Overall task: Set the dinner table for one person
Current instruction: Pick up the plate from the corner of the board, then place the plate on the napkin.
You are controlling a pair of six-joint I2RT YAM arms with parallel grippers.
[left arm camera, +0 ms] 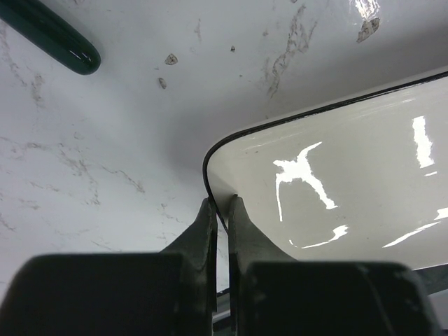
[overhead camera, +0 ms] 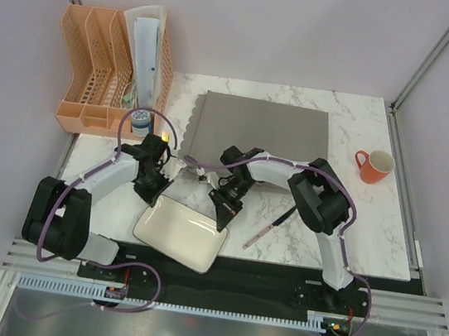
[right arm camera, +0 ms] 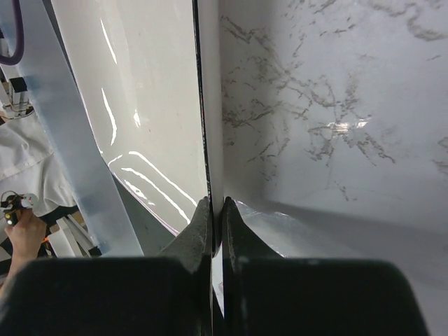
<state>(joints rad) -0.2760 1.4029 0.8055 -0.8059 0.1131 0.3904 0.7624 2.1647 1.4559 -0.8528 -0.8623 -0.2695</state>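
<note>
A white rectangular plate point(overhead camera: 180, 233) with a thin black rim is held between both grippers over the near left part of the marble dinner table point(overhead camera: 350, 227). Its near corner reaches past the table's front edge. My left gripper point(overhead camera: 157, 192) is shut on the plate's left rim; the left wrist view shows its fingertips point(left arm camera: 222, 203) pinching the rim of the plate point(left arm camera: 350, 182). My right gripper point(overhead camera: 225, 210) is shut on the plate's right rim; the right wrist view shows its fingertips point(right arm camera: 215, 203) clamping the edge of the plate point(right arm camera: 140, 105).
A grey scallop-edged placemat point(overhead camera: 262, 136) lies at the back centre. An orange mug point(overhead camera: 374, 166) stands at the right. A utensil point(overhead camera: 269, 227) lies near the front edge. An orange file organizer point(overhead camera: 109, 68) and a blue cup point(overhead camera: 141, 120) stand at the back left. A dark green handle point(left arm camera: 52, 38) lies near the left gripper.
</note>
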